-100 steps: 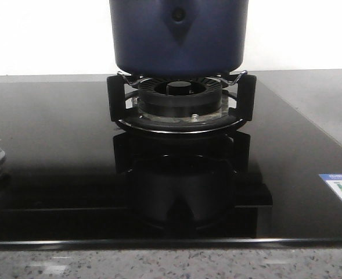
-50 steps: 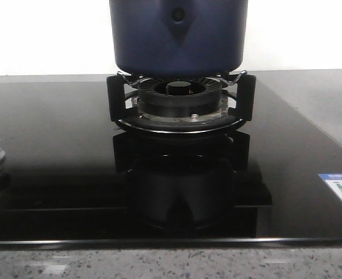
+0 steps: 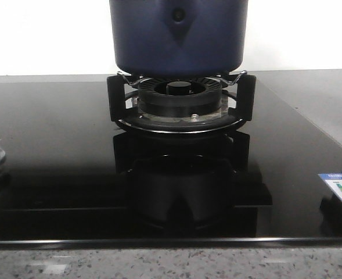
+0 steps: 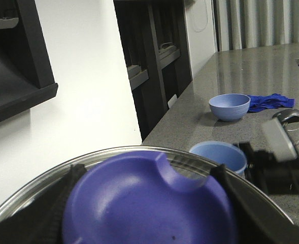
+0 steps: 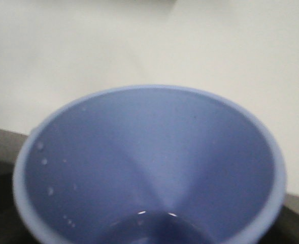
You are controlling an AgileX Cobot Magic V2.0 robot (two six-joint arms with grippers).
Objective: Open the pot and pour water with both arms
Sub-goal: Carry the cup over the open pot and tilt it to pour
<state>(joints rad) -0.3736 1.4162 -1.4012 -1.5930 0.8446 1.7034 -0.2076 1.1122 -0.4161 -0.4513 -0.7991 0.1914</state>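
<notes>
Left gripper (image 4: 149, 223) is clamped on the glass lid's purple knob (image 4: 149, 203); the right gripper's state cannot be told.
Pot (image 3: 178, 35) is seated on the burner grate (image 3: 181, 104); a blue cup (image 5: 149, 168) fills the right wrist view.

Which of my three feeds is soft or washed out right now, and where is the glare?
Front view: sharp; the glossy black cooktop mirrors the burner and pot, and the wall behind is blown out white. Left wrist view: the near lid is blurred, the far bowl crisper. Right wrist view: the cup is soft throughout.
</notes>
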